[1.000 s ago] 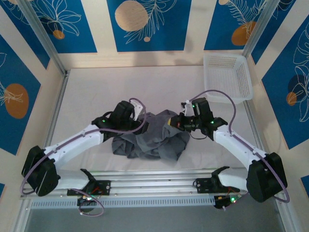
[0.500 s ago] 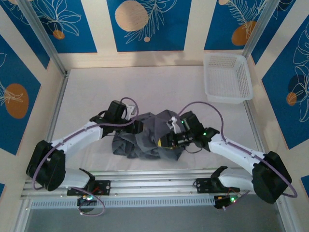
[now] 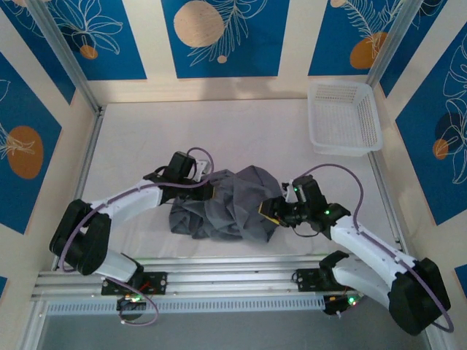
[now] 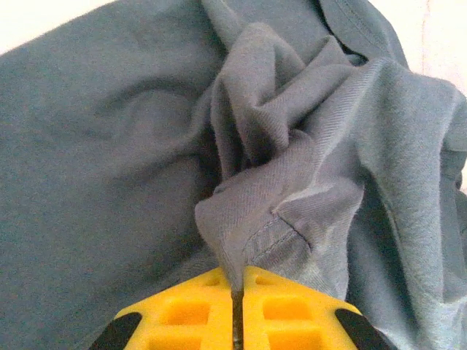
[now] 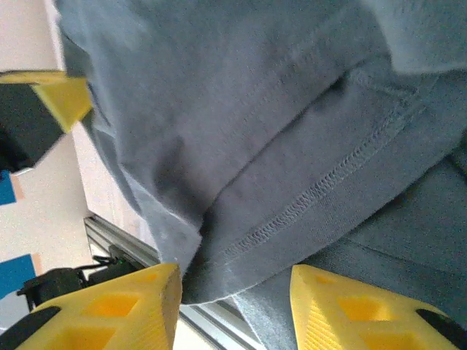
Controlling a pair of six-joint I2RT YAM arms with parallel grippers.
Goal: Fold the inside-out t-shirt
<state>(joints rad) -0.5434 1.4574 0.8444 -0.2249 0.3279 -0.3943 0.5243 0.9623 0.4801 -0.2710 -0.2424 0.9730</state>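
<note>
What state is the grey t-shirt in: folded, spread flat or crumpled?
Crumpled: the t-shirt lies in a wrinkled heap on the table, no neat folds.

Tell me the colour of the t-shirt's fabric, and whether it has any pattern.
The t-shirt is plain slate grey with no print. The left wrist view shows it best.

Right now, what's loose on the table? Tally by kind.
grey t-shirt: 1
white mesh basket: 1
Total: 2
</note>
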